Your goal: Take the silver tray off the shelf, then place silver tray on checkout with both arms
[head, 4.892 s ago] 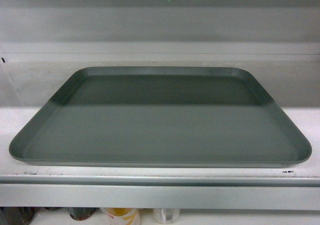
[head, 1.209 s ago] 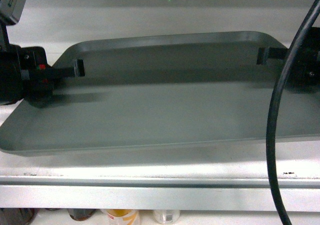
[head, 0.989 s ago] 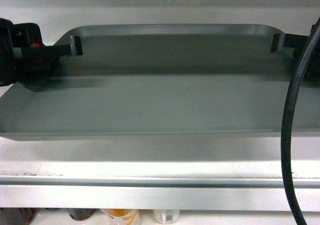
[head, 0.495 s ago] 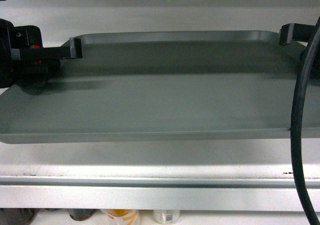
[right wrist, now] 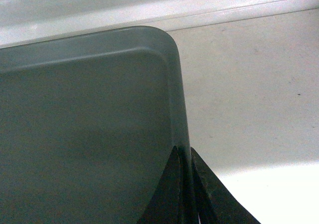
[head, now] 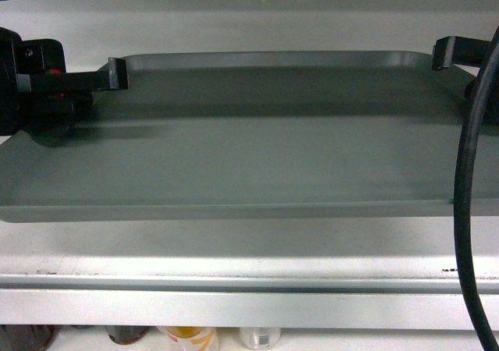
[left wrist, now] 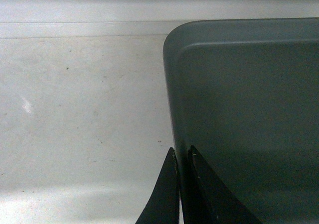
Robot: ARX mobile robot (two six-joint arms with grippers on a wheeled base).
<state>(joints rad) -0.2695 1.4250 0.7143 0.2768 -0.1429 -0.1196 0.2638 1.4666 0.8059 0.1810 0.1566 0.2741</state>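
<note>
The silver tray (head: 257,148) fills the head view, held level a little above the white shelf (head: 249,249), its shadow on the board below. My left gripper (head: 117,74) is shut on the tray's left rim, one finger inside and one outside (left wrist: 181,157). My right gripper (head: 440,53) is shut on the right rim (right wrist: 184,157) in the same way. The left wrist view shows the tray's far left corner (left wrist: 239,84), and the right wrist view its far right corner (right wrist: 89,114). The checkout is out of view.
The shelf's pale front lip (head: 249,304) runs across the bottom of the head view, with several cans and jars (head: 191,337) on the level below. A thick black cable (head: 468,195) hangs down the right side. The white back wall (head: 257,23) stands behind the tray.
Since 4.9 s ago both grippers have clamped the tray's side rims and lifted it off the board. Over the last second it levelled out; in the last half second it barely moved.
</note>
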